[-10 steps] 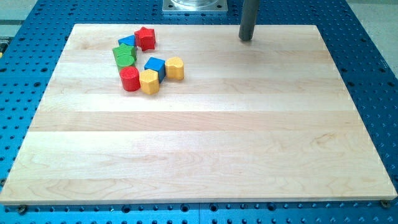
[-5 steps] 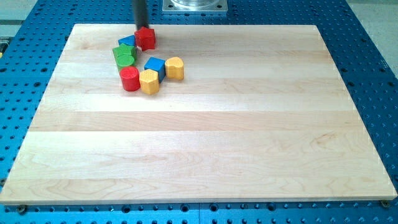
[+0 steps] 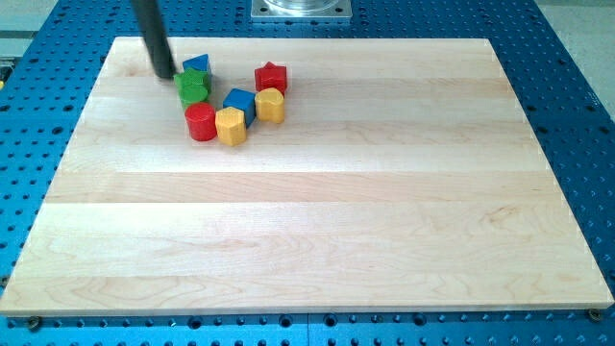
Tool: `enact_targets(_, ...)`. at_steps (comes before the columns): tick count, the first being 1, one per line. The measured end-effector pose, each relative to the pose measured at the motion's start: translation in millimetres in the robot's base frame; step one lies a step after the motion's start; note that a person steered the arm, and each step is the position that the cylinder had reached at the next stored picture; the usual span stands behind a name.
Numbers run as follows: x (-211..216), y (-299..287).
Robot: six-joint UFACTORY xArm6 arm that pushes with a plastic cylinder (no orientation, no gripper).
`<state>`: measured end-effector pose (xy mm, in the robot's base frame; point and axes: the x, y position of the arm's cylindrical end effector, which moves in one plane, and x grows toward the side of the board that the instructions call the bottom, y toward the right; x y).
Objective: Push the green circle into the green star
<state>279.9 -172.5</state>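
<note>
The green circle (image 3: 195, 94) sits in the cluster at the board's upper left, pressed against the green star (image 3: 188, 83) just behind it; the two are hard to tell apart. My tip (image 3: 165, 74) stands just left of the green pair and the small blue block (image 3: 197, 65), a small gap away from them. The rod rises to the view's top.
The red star (image 3: 272, 77) lies to the right of the cluster, above a yellow block (image 3: 270, 105). A blue cube (image 3: 239, 102), a red circle (image 3: 200, 122) and a second yellow block (image 3: 231, 126) sit below the green pair. The wooden board (image 3: 307, 231) lies on a blue perforated table.
My rod has swept from the top right across to the cluster's left side. The red star has been knocked to the right, away from the blue block, to above the yellow block.
</note>
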Motion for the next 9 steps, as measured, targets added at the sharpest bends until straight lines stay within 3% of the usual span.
enact_targets(1, 8.8, 99.9)
enact_targets(2, 47.5, 156.7)
enact_targets(3, 62.0, 75.1)
enact_targets(4, 46.3, 35.9)
enact_targets(5, 42.8, 37.5)
enact_targets(6, 21.8, -19.3)
enact_targets(7, 22.3, -21.5)
enact_targets(8, 42.9, -54.7)
enact_targets(9, 104.6, -78.1)
